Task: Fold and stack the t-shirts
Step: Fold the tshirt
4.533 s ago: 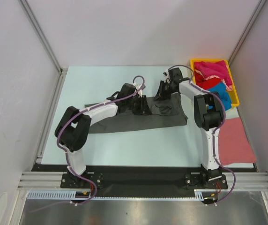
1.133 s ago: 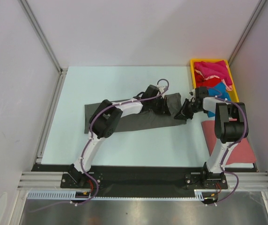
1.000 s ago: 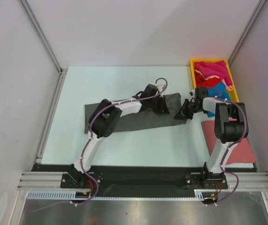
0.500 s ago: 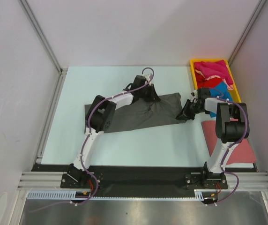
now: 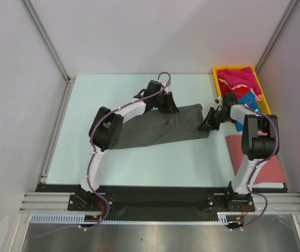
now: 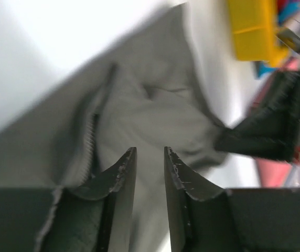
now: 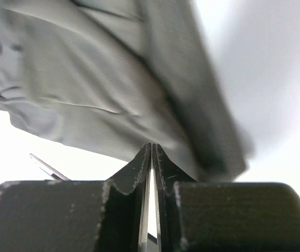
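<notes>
Reaching far, left gripper [image 6: 149, 153] hovers parted; right gripper [image 7: 151, 148] closed and empty over dark grey t-shirt [image 5: 155, 128].

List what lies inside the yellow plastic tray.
The yellow plastic tray holds a magenta shirt at its far end, a red shirt, then a bright blue shirt. Anything beneath them is covered.

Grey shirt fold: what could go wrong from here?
1. Only the right gripper pinches the dark grey t-shirt, at its corner edge, so the cloth may slip out.
2. The left gripper is open, holding nothing, and a one-sided pull could bunch the wrinkled shirt.
3. The yellow tray lies just beyond the right gripper, and a swing could knock it.
</notes>
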Controlling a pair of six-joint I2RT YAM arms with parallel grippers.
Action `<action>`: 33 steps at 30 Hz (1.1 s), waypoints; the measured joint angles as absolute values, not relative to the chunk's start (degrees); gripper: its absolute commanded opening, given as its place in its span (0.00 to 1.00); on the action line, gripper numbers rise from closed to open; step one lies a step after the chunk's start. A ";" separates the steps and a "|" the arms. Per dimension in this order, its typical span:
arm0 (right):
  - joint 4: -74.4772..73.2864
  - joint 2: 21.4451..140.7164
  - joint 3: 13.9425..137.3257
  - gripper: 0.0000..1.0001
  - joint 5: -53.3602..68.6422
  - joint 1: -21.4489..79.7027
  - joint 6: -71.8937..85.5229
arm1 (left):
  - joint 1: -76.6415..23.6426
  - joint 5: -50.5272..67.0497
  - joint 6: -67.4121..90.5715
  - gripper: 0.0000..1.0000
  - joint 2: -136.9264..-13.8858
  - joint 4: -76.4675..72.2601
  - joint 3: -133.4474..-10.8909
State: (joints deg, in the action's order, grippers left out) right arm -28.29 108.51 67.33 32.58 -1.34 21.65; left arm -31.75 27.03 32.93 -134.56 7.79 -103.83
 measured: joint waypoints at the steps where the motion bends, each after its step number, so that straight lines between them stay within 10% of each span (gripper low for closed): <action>1: -29.04 108.51 68.86 0.11 32.56 -0.99 21.58 | -31.75 27.29 32.93 0.34 -132.53 8.10 -102.80; 18: -15.25 126.98 84.90 0.12 43.44 7.09 33.30 | -31.42 33.87 34.61 0.24 -133.16 5.02 -93.93; 29: -18.59 128.92 91.15 0.48 39.27 6.81 31.16 | -30.09 27.33 26.02 0.91 -120.97 19.40 -90.67; 33: -24.67 126.96 94.32 0.57 33.21 7.05 26.17 | -27.90 20.62 24.67 0.85 -104.51 25.91 -83.46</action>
State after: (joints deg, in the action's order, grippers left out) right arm -24.67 126.96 94.32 33.21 7.05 26.17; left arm -27.90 20.62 24.67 -104.51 25.91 -83.46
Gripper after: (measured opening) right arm 0.547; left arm 0.898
